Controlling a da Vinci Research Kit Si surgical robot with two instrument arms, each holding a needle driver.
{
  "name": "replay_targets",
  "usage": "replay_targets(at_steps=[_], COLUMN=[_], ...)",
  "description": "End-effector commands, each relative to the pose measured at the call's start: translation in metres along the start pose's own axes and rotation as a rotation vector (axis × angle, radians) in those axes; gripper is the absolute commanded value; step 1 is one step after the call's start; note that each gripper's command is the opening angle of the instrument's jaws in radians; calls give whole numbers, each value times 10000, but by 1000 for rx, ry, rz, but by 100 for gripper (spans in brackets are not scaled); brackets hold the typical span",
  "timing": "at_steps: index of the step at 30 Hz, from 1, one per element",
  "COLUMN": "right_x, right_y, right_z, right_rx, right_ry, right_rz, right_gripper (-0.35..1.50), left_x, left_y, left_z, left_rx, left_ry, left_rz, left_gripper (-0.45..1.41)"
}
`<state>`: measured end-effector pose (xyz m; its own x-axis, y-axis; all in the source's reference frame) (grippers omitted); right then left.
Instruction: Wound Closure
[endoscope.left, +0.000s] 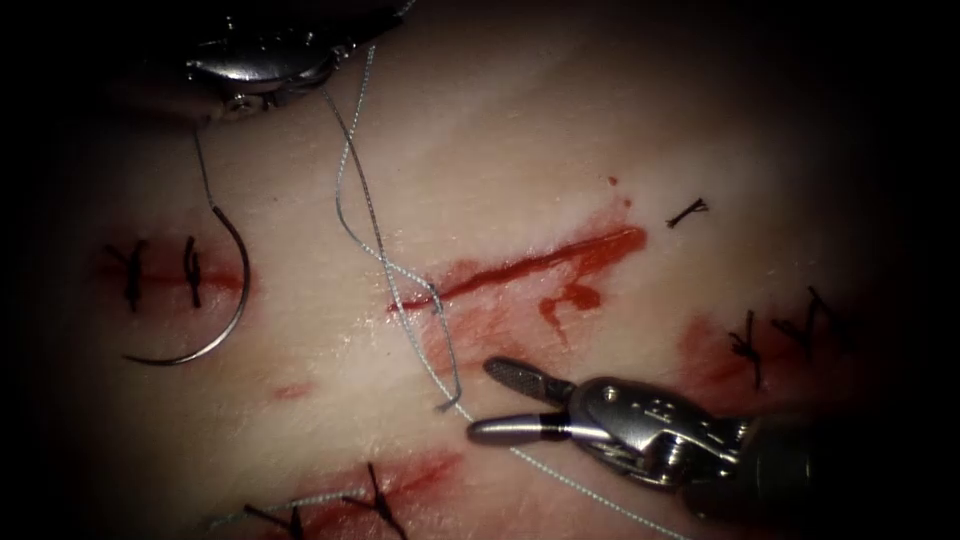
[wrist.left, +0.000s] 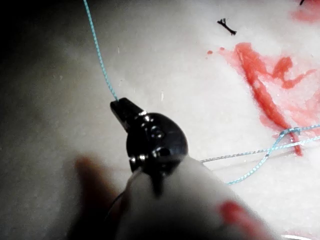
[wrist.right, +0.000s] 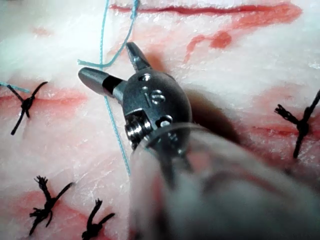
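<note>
Pale tissue (endoscope.left: 560, 130), smeared with red fluid (endoscope.left: 575, 295), carries the open cut (endoscope.left: 540, 265) and several dark finished stitches.
Right hand (endoscope.left: 500, 400) hovers just below the cut, jaws wide, holding nothing. Left hand (endoscope.left: 262, 62), near the tissue's far left edge, is clamped on the thread (endoscope.left: 345, 180), which runs to a knot at the cut. Needle (endoscope.left: 215, 320) lies free on the tissue, left of the cut, over an old stitch (endoscope.left: 190, 270).

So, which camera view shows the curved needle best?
The endoscope view: the needle lies free on the tissue, left of the cut, its whole curve visible, with thread leading up to the left tool. The right tool is open, holding nothing. I cannot make out the needle in the wrist views.
</note>
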<state>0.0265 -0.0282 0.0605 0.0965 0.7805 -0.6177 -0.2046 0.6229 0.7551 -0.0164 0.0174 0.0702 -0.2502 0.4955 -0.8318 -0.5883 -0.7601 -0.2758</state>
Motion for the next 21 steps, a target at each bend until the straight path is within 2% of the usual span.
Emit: replay_targets(at_steps=[1,2,3,4,5,7,8,9,13,15,19,20,21], right_x=[10,16,29,29,34,43,48,52,50,45,42,40,40], right_y=[3,5,9,9,10,14,18,23,29,31,31,35,35], right_z=[7,5,5,5,6,11,15,15,15,29,37,44,44], right_rx=[-1,-2,-23,-23,-45,-98,-129,-142,-152,-166,-170,-178,-178], right_ry=[4,5,17,17,29,57,74,86,92,98,107,115,115], right_rz=[7,7,9,9,15,31,60,78,83,125,156,184,184], right_gripper=[106,106,91,91,73,5,-20,-35,-35,-35,-35,-35,-35], left_x=[4,9,20,20,23,31,34,42,49,50,52,55,55], left_y=[9,17,34,34,41,53,56,57,49,38,34,36,36], left_z=[4,3,0,0,0,0,2,9,17,22,24,22,22], left_rx=[-20,-38,-78,-78,-94,-117,-128,-152,-185,-148,-140,-149,-149], left_ry=[13,19,47,47,66,110,131,186,303,358,428,466,466], left_rz=[-9,-33,-78,-78,-94,-114,-119,-120,-101,17,10,-42,-42], left_gripper=[-45,-45,-45,-45,-45,-45,-45,-45,-45,-45,-45,-45,-45])
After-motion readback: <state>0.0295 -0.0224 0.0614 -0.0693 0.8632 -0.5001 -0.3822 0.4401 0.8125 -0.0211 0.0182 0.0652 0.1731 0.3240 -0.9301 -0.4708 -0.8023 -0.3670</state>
